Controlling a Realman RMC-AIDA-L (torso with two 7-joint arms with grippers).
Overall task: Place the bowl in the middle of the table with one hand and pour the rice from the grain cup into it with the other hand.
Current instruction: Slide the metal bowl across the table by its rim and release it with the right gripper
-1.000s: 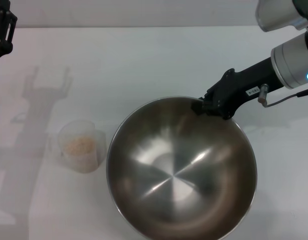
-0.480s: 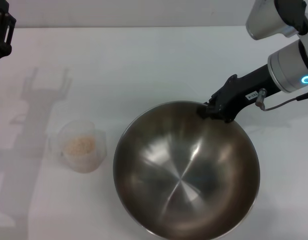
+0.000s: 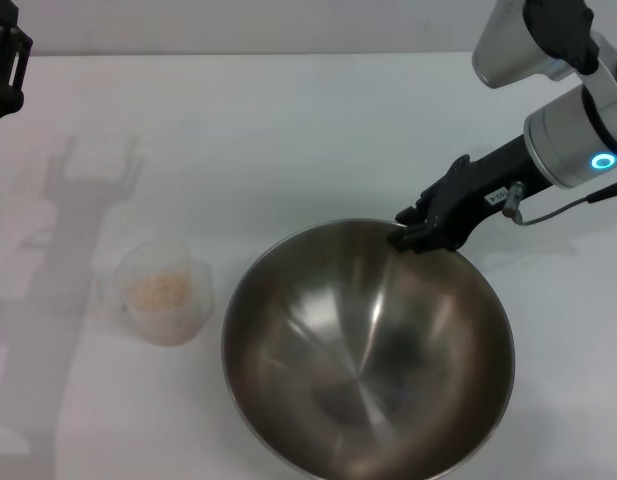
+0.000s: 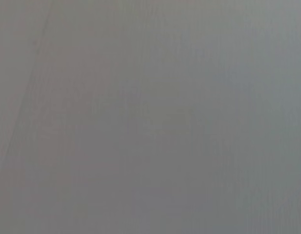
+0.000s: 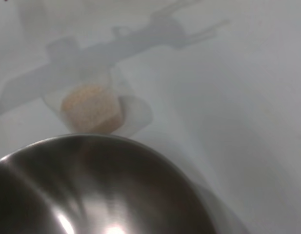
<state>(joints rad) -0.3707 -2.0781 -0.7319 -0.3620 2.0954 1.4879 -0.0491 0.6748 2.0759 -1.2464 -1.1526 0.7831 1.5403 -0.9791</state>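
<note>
No legible text, brand or number is present. A small white label (image 3: pixel 498 192) on the right arm (characters too small) cannot be read.

Plain white surface (image 3: pixel 318 130) spreading across nearly the whole head view. Narrow pale grey band (image 3: pixel 268 25) along the far edge. Soft grey shadows (image 3: pixel 88 190) cast over the left part, light coming from above.

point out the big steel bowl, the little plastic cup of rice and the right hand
large round stainless-steel bowl (image 3: pixel 368 370): head view, on its brushed interior
small translucent plastic grain cup (image 3: pixel 166 322): head view, on its front wall
right hand (image 3: pixel 413 232): head view, at the bowl's far rim
</note>
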